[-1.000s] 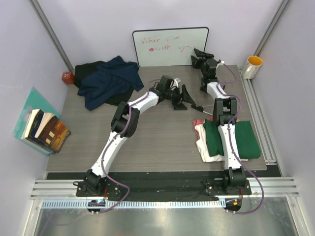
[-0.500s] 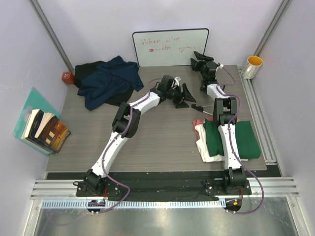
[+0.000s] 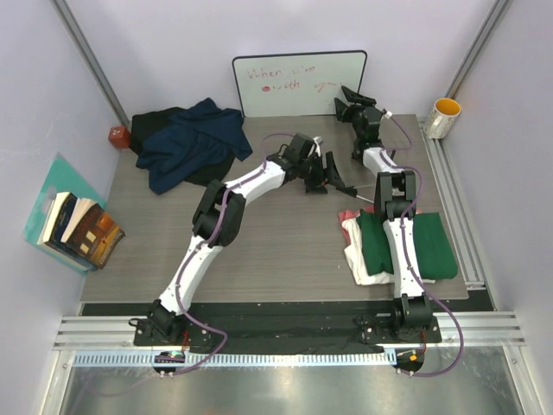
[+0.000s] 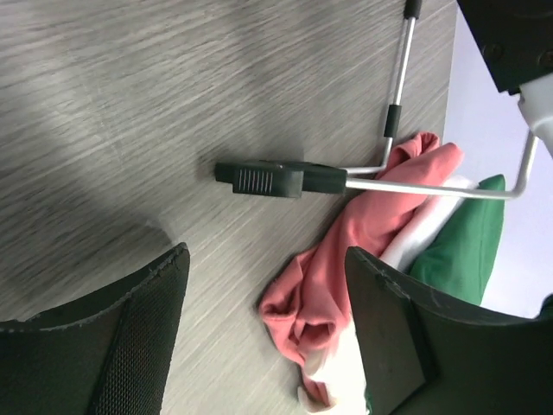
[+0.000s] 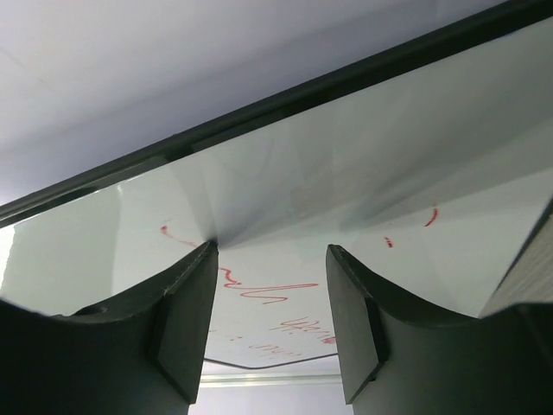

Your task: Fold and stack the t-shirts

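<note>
Over the last second the heap at the worktop's far-left corner, the navy shirt (image 3: 194, 138) lying over the black shirt (image 3: 154, 121), has not moved. The left gripper (image 3: 328, 171) has turned at the wrist and edged a little to the right over the middle of the worktop. Its jaws are spread wide with nothing between them, and its own camera looks down at the pink-red shirt (image 4: 363, 251) and a thin metal rod with a black grip (image 4: 268, 179). The right gripper (image 3: 346, 99) has tipped slightly further up at the far edge. It is moderately open, holds nothing, and points at the whiteboard (image 5: 285, 173). The stack at the near-right corner is unchanged, with the green shirt (image 3: 432, 246) on top, the cream-white shirt (image 3: 361, 264) under it and the pink-red one lowest. I judge that the arms are between garments, with neither gripping cloth and the heap yet to be fetched. There are five shirts: two loose and unfolded at the far left, three stacked at the right. Besides these there is one small red object (image 3: 118, 136), one whiteboard and one yellow mug (image 3: 444, 116). A few books (image 3: 82, 229) lie off the left edge, their number unclear.
</note>
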`<state>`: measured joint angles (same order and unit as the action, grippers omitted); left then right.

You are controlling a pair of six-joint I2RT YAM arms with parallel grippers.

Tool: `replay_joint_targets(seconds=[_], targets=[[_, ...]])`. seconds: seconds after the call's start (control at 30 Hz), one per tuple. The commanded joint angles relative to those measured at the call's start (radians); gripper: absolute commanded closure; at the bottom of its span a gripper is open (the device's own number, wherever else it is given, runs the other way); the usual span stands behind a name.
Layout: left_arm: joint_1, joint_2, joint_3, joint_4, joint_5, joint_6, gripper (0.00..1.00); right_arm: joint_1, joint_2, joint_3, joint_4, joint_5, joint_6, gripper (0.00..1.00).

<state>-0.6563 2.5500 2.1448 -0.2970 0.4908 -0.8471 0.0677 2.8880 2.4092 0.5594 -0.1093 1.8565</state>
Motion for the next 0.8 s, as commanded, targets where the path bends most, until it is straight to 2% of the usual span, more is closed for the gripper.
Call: replay_joint_targets(seconds=[0.0, 0.2, 0.33, 0.47, 0.77], targets=[[0.015, -0.083, -0.005, 0.041, 0.011, 0.026, 0.27, 0.001, -0.062, 0.051, 0.048, -0.021, 0.013, 0.42], [0.011, -0.04, 0.044, 0.182, 0.14, -0.069, 0.27, 0.003, -0.062, 0.059, 0.04, -0.02, 0.02, 0.41], [-0.005, 0.045, 0.139, 0.258, 0.212, -0.141, 0.27, 0.003, -0.062, 0.054, 0.04, -0.023, 0.024, 0.41], [-0.014, 0.064, 0.124, 0.357, 0.221, -0.19, 0.27, -0.002, -0.059, 0.053, 0.04, -0.032, 0.024, 0.41], [-0.032, 0.11, 0.067, 0.391, 0.23, -0.228, 0.28, -0.005, -0.05, 0.034, 0.057, -0.013, 0.036, 0.41]])
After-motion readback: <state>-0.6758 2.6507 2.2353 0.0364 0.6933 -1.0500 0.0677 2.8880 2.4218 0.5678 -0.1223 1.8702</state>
